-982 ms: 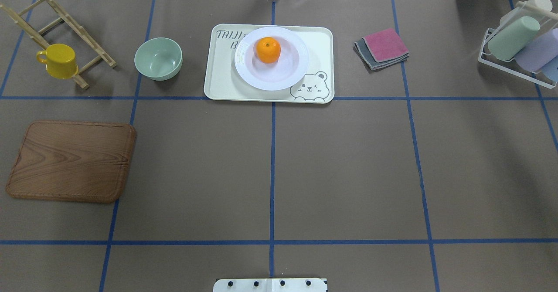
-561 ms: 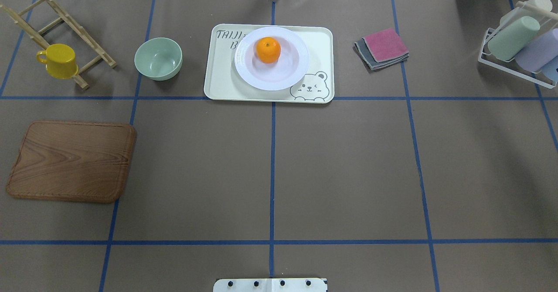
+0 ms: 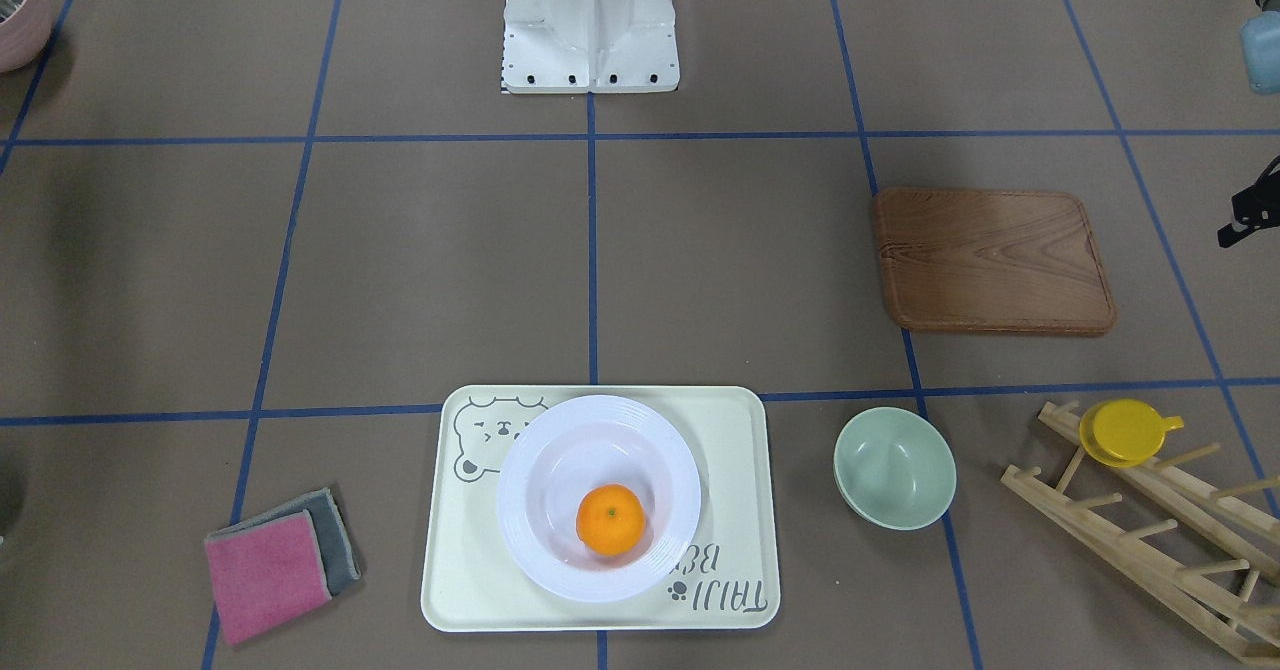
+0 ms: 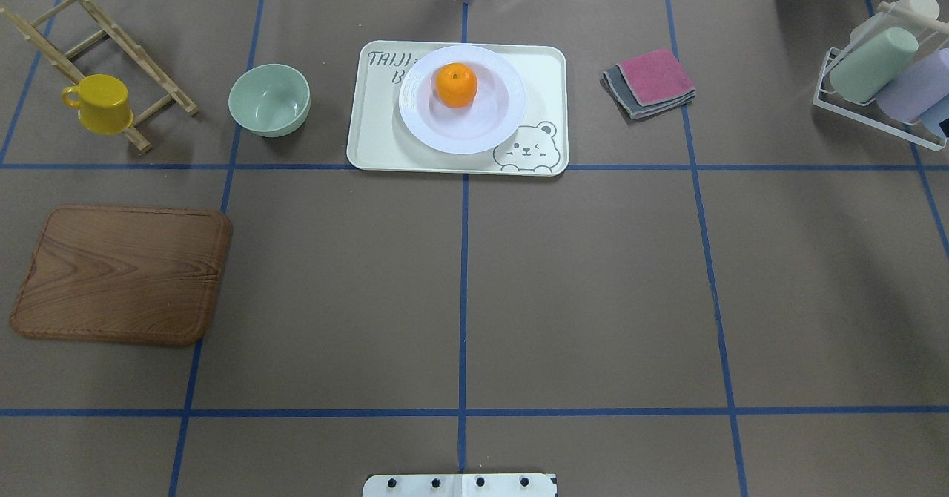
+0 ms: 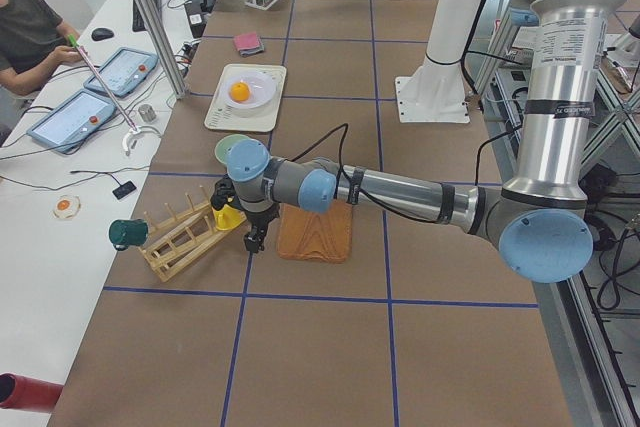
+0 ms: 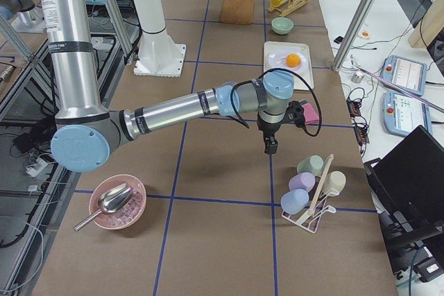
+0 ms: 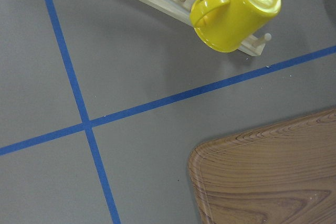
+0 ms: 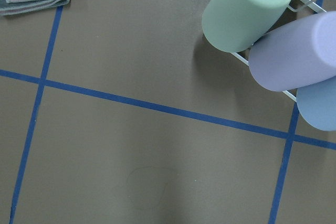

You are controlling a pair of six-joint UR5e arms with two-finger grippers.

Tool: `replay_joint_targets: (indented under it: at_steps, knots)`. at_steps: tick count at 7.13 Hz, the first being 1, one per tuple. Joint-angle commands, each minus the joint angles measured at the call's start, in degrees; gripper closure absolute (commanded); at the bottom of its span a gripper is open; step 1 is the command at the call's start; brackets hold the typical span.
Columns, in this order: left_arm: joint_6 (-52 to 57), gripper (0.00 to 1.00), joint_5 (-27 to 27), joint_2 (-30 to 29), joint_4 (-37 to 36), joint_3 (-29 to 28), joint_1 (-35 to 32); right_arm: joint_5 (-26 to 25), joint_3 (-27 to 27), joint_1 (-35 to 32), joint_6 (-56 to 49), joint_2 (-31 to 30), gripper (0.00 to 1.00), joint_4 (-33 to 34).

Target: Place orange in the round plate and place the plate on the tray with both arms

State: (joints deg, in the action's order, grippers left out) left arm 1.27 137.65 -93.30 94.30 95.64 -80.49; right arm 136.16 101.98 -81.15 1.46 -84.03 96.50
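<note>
My left claw (image 5: 253, 240) and right claw (image 6: 269, 146) hang well apart from the tray (image 4: 545, 67), one beyond each end; both are wide open. The round plate (image 4: 489, 130) sits on that tray, with the orange (image 4: 455, 85) inside.

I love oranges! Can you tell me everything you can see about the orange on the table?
The orange is small, round and bright orange, with dimpled, slightly shiny skin and a tiny stem dot on top. It looks whole and unpeeled. It rests in the sunken middle of the white round plate, a little off centre towards the side away from the robot. The plate stands on the cream tray. Only the plate touches the orange.
</note>
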Motion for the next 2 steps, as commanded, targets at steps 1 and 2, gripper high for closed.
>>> replay_joint_targets:
  at_steps: [1, 2]
  knots:
    - [0.0, 0.01, 0.0, -0.2, 0.0, 0.0, 0.0, -1.2, 0.0, 0.5, -0.2, -0.1, 0.0, 0.0]
    - [0.0, 0.01, 0.0, -0.2, 0.0, 0.0, 0.0, -1.2, 0.1, 0.6, -0.2, 0.0, 0.0, 0.0]
